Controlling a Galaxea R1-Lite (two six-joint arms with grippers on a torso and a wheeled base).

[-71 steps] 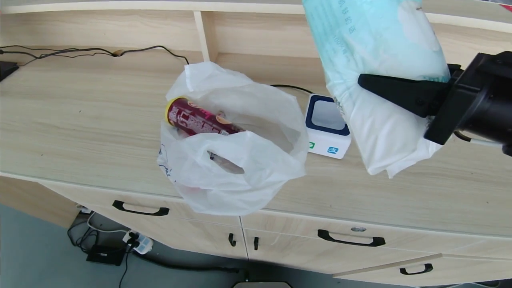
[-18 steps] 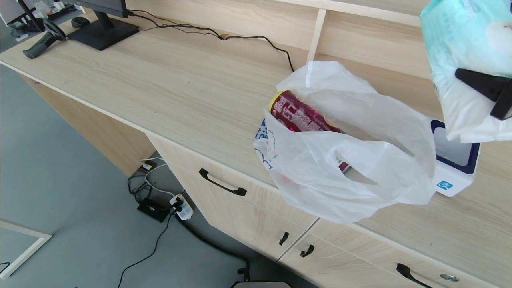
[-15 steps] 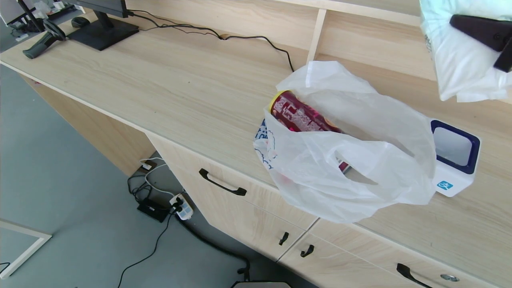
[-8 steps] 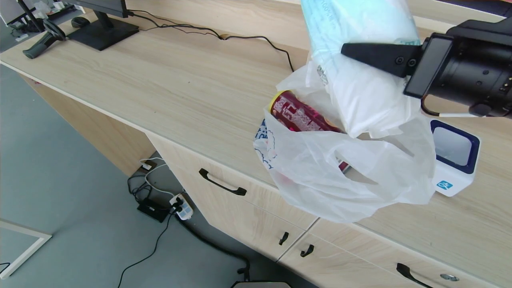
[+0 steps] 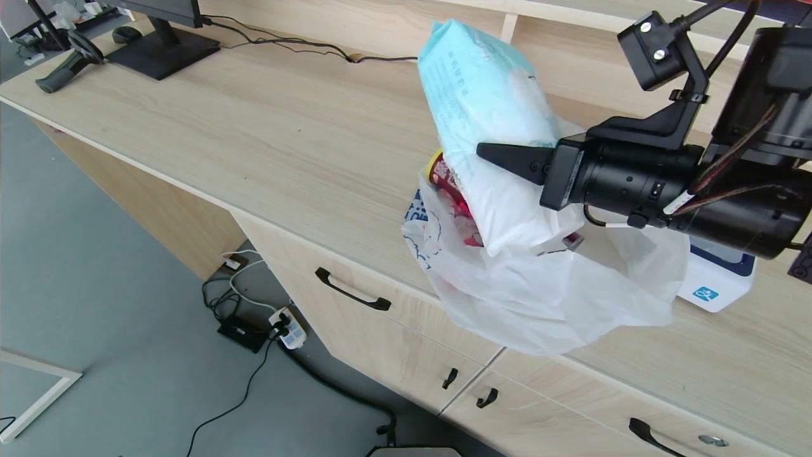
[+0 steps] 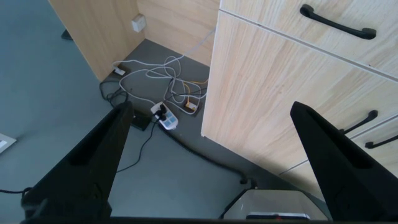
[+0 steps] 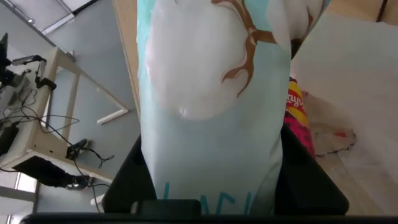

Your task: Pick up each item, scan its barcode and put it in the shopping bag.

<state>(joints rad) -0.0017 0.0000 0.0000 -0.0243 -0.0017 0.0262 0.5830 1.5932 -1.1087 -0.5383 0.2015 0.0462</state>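
jaws of right gripper clamped on tissue pack, lower end at shopping bag mouth, against red can. bagging step, seemingly; next: lower in, release. left gripper spread wide, empty.

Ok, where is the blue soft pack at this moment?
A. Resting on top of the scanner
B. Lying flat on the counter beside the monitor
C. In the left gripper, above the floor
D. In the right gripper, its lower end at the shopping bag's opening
D: the right gripper clamps the blue soft pack, whose lower end dips to the mouth of the shopping bag.
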